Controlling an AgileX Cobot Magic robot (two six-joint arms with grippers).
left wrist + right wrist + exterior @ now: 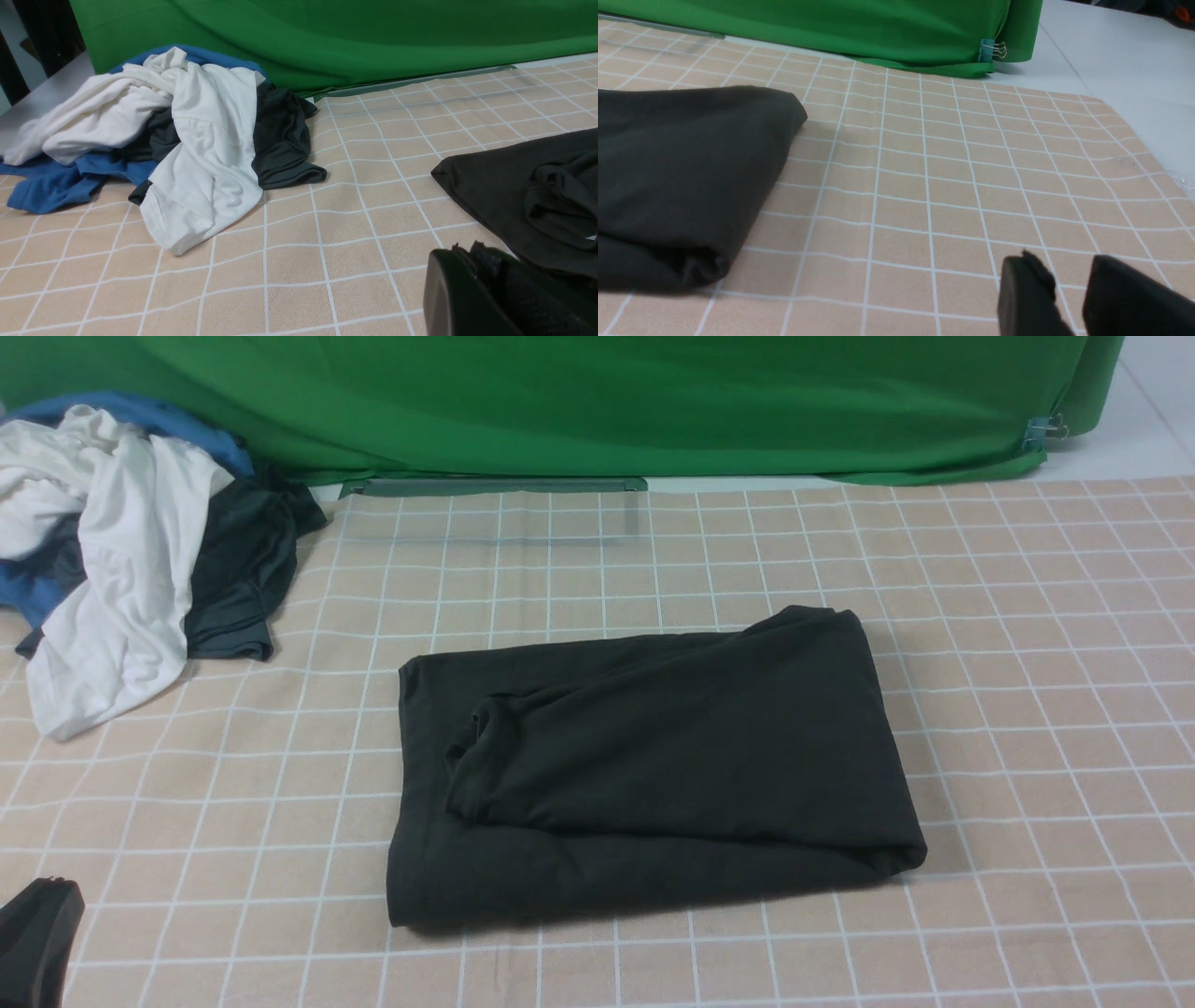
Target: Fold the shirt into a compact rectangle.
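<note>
The shirt (644, 765) lies folded mid-bench, so I judge it done. My left jaws (37, 933) sit closed and empty at 8 o'clock; my right jaws (1069, 298) are slightly parted, gripping nothing.

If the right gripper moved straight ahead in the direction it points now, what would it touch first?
Probably only the beige checked tablecloth. The right gripper, jaws apart, points past the folded black shirt, which lies off to one side, toward the green backdrop cloth; depth is uncertain.

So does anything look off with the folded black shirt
Mostly tidy, but the shirt has a bunched lump of fabric, perhaps a sleeve, rumpled on top near its left edge, so the rectangle isn't flat.
</note>
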